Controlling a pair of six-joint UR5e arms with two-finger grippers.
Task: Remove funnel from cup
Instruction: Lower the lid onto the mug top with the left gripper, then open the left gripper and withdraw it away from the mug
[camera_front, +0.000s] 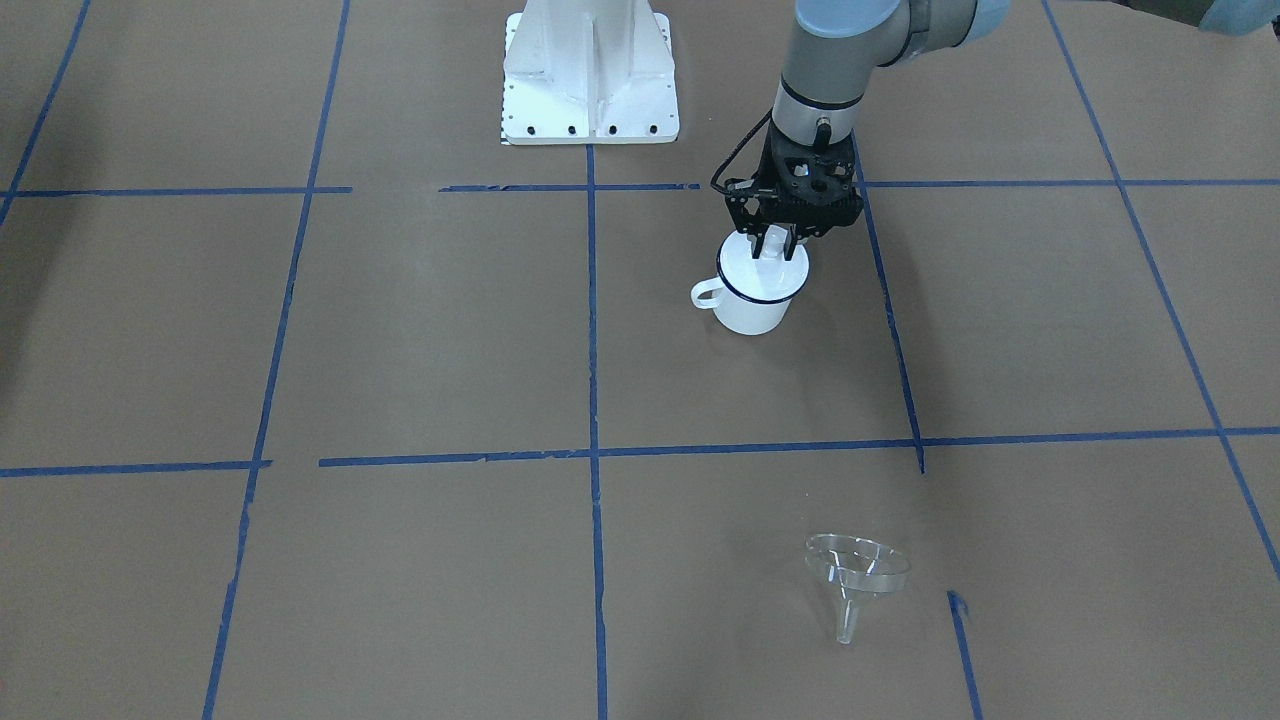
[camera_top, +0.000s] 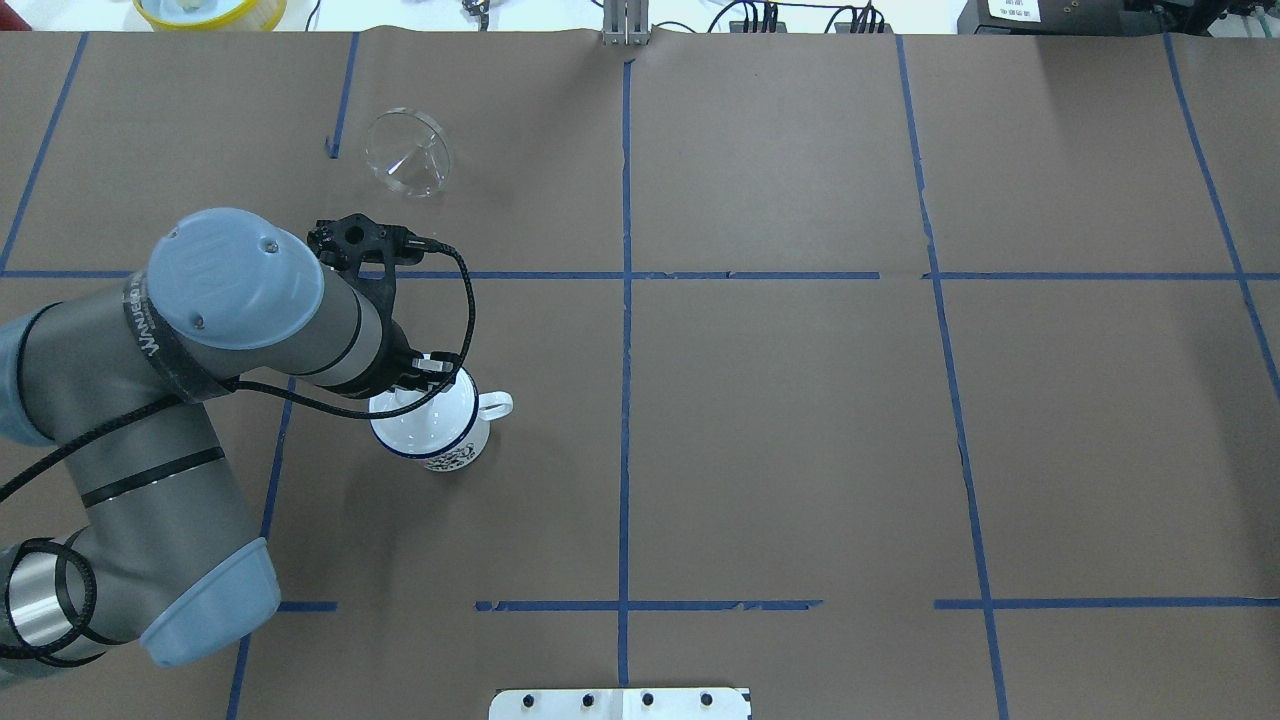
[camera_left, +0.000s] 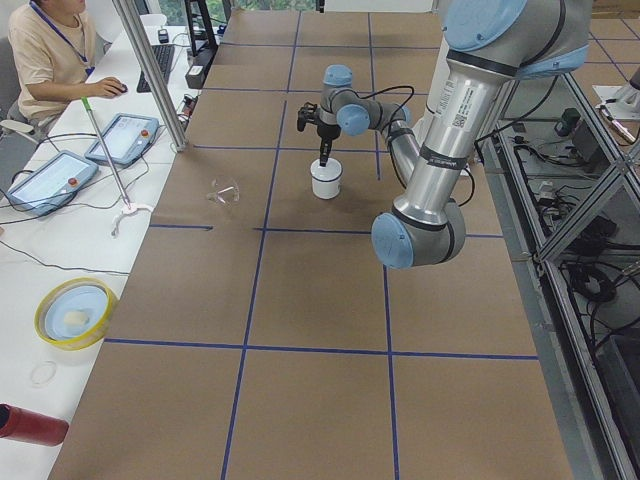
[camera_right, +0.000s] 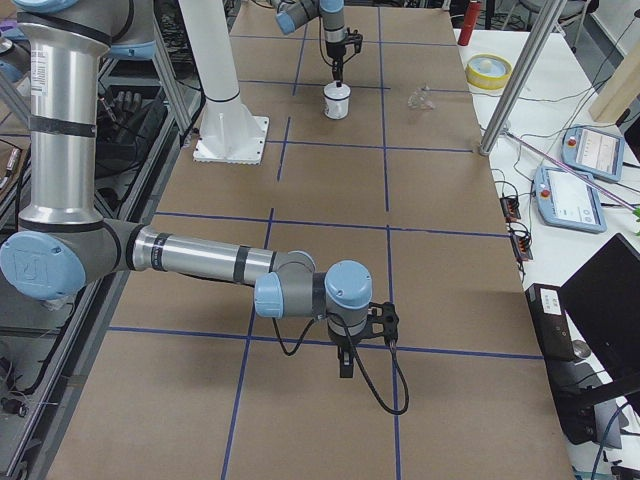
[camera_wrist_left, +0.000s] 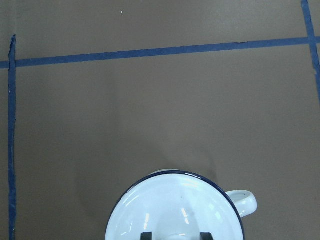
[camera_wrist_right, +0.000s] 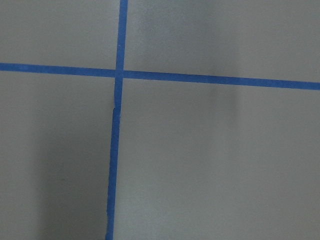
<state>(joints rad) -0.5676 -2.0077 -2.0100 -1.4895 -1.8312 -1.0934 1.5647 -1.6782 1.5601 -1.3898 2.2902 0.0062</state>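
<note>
The clear plastic funnel (camera_front: 858, 570) lies on its side on the brown table, far from the cup, and also shows in the overhead view (camera_top: 407, 152). The white cup (camera_front: 757, 308) with a dark blue rim stands upright, its handle (camera_wrist_left: 243, 202) to one side. A white round lid (camera_wrist_left: 172, 207) seems to cover its mouth. My left gripper (camera_front: 771, 248) points straight down onto the cup's top, its fingers (camera_wrist_left: 146, 235) close on either side of a small white knob. My right gripper (camera_right: 345, 362) hangs low over bare table far from both; I cannot tell whether it is open or shut.
The white robot base plate (camera_front: 590, 90) stands behind the cup. Blue tape lines (camera_front: 592, 330) cross the table. A yellow bowl (camera_left: 72, 310) and operator consoles (camera_left: 50, 180) sit on the side bench beyond the table's far edge, where a person (camera_left: 45, 50) sits.
</note>
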